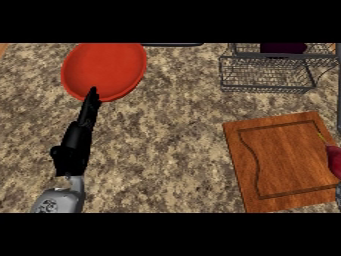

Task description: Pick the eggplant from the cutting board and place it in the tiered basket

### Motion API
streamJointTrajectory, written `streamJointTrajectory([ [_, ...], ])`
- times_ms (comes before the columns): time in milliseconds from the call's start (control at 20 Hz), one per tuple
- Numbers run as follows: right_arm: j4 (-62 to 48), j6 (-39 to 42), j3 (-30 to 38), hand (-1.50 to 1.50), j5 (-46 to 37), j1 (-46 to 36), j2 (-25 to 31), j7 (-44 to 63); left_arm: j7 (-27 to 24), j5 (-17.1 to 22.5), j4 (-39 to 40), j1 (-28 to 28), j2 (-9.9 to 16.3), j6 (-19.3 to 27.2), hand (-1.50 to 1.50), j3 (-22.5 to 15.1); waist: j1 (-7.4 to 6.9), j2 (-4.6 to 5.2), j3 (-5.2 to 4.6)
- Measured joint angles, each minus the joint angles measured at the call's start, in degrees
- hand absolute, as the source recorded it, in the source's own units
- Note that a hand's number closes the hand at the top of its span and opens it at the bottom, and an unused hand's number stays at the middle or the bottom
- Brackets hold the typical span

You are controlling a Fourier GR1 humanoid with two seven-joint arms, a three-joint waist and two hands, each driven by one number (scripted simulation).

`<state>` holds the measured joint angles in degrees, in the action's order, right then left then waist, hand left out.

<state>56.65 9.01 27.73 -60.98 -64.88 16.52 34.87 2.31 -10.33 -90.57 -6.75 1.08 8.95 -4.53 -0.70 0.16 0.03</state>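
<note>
Eggplant (282,48) seen as dark purple form in upper tier of basket (265,75), worktop's far right corner. Board (280,157) clear of eggplant; placement judged done. Left hand (81,135) shown with fingers straight, nothing held, tips at plate (104,70). Right hand not seen; red object (340,162) at right edge unidentified.

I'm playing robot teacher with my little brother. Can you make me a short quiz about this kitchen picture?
1. True or false: something green lies on the cutting board.
2. What colour is the plate? A green, B red, C blue.
3. Fill in: the dark purple eggplant sits in the ____ tier of the tiered basket.

Key: 1 false; 2 B; 3 top.
</note>
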Motion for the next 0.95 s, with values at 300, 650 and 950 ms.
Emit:
streamJointTrajectory([
  [300,5.2,-4.4,5.3,-1.50,3.3,0.8,3.3,3.4,0.8,0.0,0.0,-0.5,0.1,0.4,0.00,0.6,0.87,-0.30,-0.04],
  [650,16.6,-1.0,15.2,-1.50,12.8,9.6,8.2,4.5,-0.2,0.5,0.5,0.6,0.3,0.4,0.00,1.5,2.31,-0.70,0.00],
  [950,29.6,9.3,25.3,-1.50,24.9,22.8,10.9,2.7,0.4,0.6,-0.8,1.3,0.8,0.5,0.00,2.0,3.15,-0.90,0.00],
])
